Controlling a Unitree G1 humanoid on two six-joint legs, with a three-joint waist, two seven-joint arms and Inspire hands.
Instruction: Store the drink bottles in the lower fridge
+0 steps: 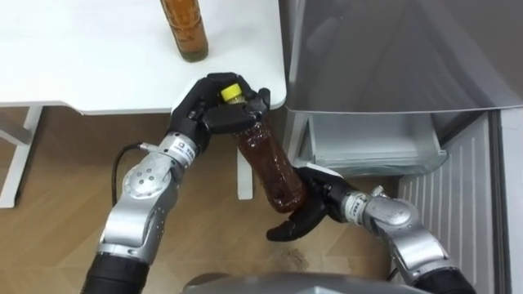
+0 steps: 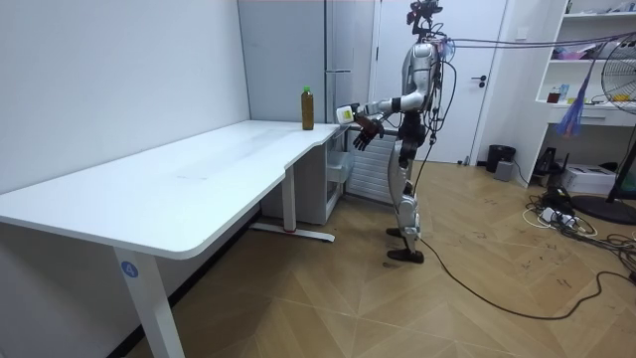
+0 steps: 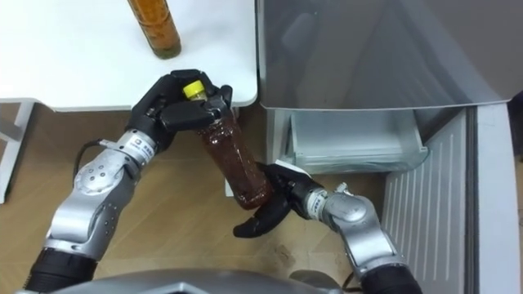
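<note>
Robot stands at the far end of the white desk [image 1: 90, 65], facing the grey fridge [image 1: 392, 57]. Left hand [image 1: 208, 106] is clamped round the neck of a brown drink bottle [image 1: 270, 163] just below its yellow cap [image 1: 231, 92], bottle tilted in the air off the desk corner. Right hand [image 1: 306, 211] sits under the bottle's base, fingers spread and loose. Second bottle [image 1: 184, 28] stands upright on the desk. Fridge's lower drawer [image 1: 368, 143] is pulled out

The pulled-out fridge drawer [image 1: 372, 143] stands open from above, hemmed by the corner of the white table [image 1: 82, 73] on its left and a ribbed grey panel [image 1: 478, 204] on its right.
</note>
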